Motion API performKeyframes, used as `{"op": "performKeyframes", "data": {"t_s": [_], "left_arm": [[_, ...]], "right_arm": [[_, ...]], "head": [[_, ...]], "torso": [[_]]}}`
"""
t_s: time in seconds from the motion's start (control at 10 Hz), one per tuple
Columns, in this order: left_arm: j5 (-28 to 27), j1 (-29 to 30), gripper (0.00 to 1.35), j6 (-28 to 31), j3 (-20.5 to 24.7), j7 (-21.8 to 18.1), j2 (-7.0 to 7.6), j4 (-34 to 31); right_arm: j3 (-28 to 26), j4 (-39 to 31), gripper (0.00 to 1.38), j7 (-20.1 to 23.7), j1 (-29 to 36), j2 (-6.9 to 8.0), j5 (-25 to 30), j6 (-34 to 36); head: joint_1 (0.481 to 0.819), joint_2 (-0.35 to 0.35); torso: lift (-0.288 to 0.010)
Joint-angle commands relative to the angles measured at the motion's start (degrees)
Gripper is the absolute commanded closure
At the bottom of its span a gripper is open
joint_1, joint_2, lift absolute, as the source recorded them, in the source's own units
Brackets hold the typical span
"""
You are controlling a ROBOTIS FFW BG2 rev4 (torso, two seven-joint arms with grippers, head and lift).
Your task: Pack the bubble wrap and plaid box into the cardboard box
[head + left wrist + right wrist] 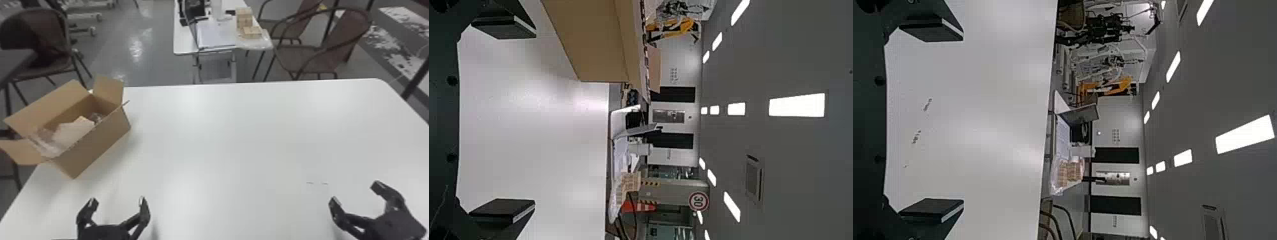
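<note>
- Left claw (117,201) wide, over the table (239,143).
- Right claw (355,193) wide too.
- Cardboard box (97,146) on the table's left — flaps open, bubble wrap (48,143) inside.

Two flat black fingers (505,28) of the left end effector (117,200) stand wide apart over a smooth white surface (534,140), where a brown cardboard box (589,45) rests. Beyond it, a round, red-rimmed white sign (699,201) faces the room beneath bright rectangular ceiling lights (797,105).
</note>
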Motion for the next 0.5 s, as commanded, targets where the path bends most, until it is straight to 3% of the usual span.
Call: {"op": "performKeyframes", "data": {"t_s": [0.0,0.4], "left_arm": [[0.0,-0.1,0.11,0.2,0.1,-0.3,-0.32,0.0],[0.7,-0.2,0.11,0.4,0.1,-0.6,-0.40,0.2]], "right_arm": [[0.0,0.1,0.12,0.0,-0.3,0.05,-0.1,0.0],[0.0,0.3,0.12,0.0,-0.5,0.05,-0.4,0.1]], "head": [[0.695,0.068],[0.695,0.066]], "torso": [[-0.159],[-0.159]]}}
